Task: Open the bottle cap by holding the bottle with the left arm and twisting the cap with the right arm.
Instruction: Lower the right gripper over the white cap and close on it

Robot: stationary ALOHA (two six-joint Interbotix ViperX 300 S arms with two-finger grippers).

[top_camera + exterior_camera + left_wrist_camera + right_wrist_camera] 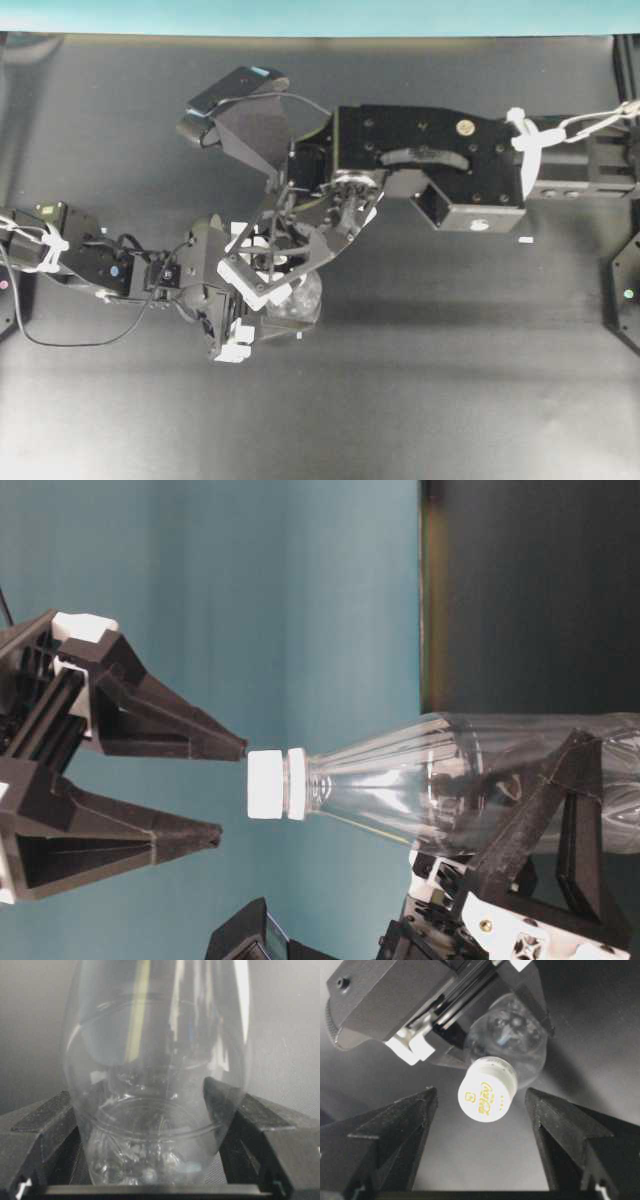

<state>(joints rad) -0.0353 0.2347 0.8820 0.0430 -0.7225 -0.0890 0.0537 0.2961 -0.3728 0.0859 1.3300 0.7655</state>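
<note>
The clear plastic bottle (303,300) stands upright on the black table, and my left gripper (272,302) is shut on its lower body. In the left wrist view the bottle (160,1055) fills the gap between the black fingers (260,1125). The white bottle cap (487,1092) with yellow print is on the neck. My right gripper (480,1096) is open, with its fingertips just above the cap and to either side, not touching it. In the table-level view the cap (275,785) lies just beyond the open right gripper (228,792). In the overhead view the right gripper (290,265) hides the cap.
The bulky right arm (430,160) reaches in from the right and the slender cabled left arm (90,260) from the left. A small white scrap (526,240) lies on the black table. Another black mount (625,290) sits at the right edge.
</note>
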